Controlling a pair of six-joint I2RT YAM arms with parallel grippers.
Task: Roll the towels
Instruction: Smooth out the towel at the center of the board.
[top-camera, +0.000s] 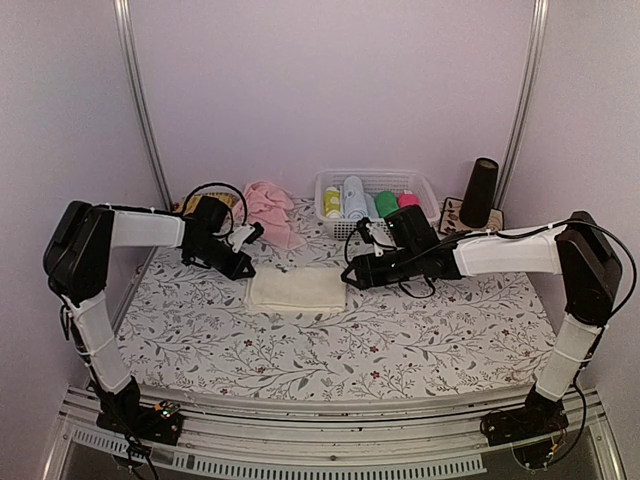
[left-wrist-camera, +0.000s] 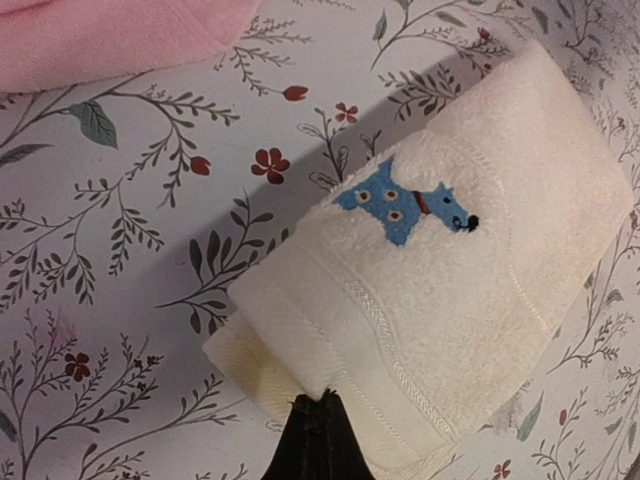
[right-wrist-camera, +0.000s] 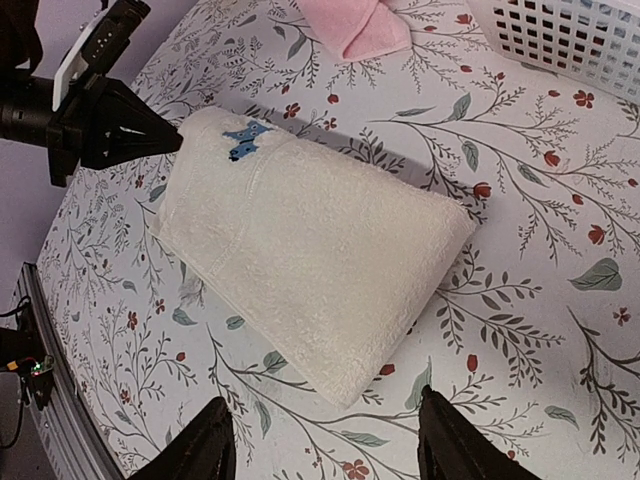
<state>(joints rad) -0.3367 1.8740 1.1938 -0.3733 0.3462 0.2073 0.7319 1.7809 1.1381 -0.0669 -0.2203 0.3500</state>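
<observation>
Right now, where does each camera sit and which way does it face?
Top external: above and behind both arms, looking down at the table; left hand, right hand show too.
Left wrist: looks down on the cream towel; its shut fingertips show.
Right wrist: faces across that towel toward the left hand; its open fingers show.
Shared: both wrist views catch the blue dog patch and pink towel.

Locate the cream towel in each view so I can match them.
Top external: the cream towel lies near the picture's centre.
Left wrist: the cream towel fills the centre and right.
Right wrist: the cream towel lies diagonally across the centre.
Shared landmark: the pink towel, top left in left wrist, top centre in right wrist.
</observation>
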